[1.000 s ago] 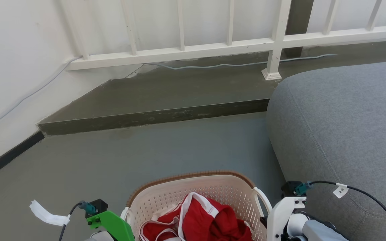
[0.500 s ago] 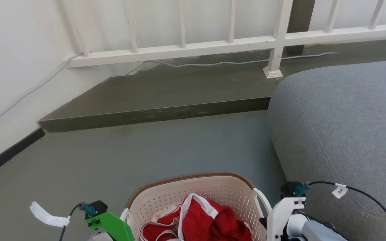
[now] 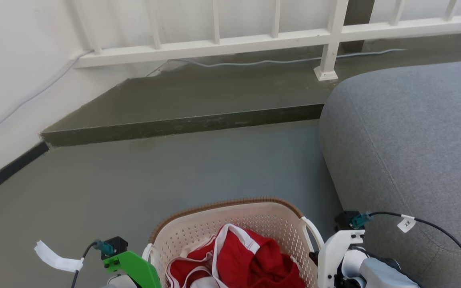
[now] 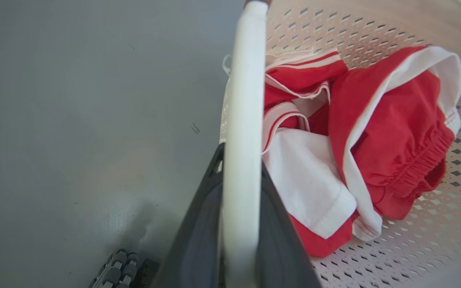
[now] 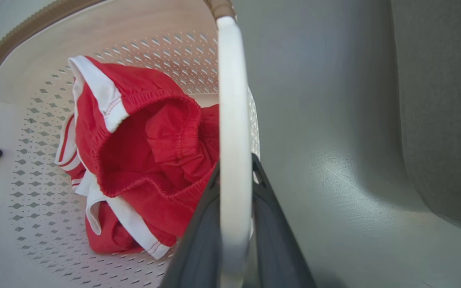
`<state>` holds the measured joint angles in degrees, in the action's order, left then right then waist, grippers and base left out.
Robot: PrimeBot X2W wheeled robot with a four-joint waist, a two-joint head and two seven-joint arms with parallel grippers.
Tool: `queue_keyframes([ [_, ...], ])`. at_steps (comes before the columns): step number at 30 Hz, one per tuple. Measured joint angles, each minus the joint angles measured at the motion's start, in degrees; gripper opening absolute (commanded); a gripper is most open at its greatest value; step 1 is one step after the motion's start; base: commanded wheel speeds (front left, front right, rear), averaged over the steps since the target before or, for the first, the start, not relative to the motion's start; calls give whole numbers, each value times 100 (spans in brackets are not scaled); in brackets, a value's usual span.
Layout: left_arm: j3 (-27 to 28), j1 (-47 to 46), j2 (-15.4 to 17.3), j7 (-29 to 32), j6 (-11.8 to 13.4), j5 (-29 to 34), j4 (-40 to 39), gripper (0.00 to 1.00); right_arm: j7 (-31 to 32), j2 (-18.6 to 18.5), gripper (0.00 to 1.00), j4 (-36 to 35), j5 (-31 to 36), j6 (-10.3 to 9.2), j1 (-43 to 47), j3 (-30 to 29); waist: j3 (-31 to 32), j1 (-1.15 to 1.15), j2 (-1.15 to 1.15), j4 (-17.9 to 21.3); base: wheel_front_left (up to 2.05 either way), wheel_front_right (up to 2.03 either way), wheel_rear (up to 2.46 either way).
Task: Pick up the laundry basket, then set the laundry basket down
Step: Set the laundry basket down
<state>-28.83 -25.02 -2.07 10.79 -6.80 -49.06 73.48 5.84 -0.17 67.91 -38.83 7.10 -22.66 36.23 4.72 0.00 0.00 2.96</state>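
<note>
Cream plastic w/ a brown woven-look rim: the laundry basket point(image 3: 222, 205) sat low at the robot's front, btwn its two arms. It was over grey floor point(image 3: 134, 180) & just beside a big grey cushion point(image 3: 414, 140) on its right. Couldn't tell if the base touched the floor. Inside lay red shorts w/ white trim point(image 3: 250, 260), bunched up w/ a bit of white cloth.

The left gripper point(image 4: 240, 160) was closed narrow on the basket's white left handle point(image 4: 244, 80), one dark finger each side of the bar, both pressing it. The right gripper point(image 5: 234, 168) had the right handle point(image 5: 232, 80) the same way, pinched tight btwn its fingers.

Further off, a dark raised step point(image 3: 174, 128) ran along the wall, w/ a white railing point(image 3: 214, 42) on it & a thin cable point(image 3: 254, 63) under the rail.
</note>
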Motion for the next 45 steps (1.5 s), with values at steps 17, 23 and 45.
queue_keyframes([
  [17, -57, -517, -7, -610, 136, 98, -208, 0, -458, -48, 0, 3, 76, -123, -663, 14, -833, 0, 0, -13, 0, 0, 0],
  [23, -64, -837, -5, -893, 185, 146, -360, 0, -689, -144, 0, -60, 113, -210, -1015, -2, -1276, 0, 0, -31, 0, 0, 0],
  [45, -102, -1930, -3, -1742, 336, 455, -583, 0, -1510, -315, 0, -213, 271, -371, -2075, -91, -3058, 1, 0, -72, 0, 0, 0],
])
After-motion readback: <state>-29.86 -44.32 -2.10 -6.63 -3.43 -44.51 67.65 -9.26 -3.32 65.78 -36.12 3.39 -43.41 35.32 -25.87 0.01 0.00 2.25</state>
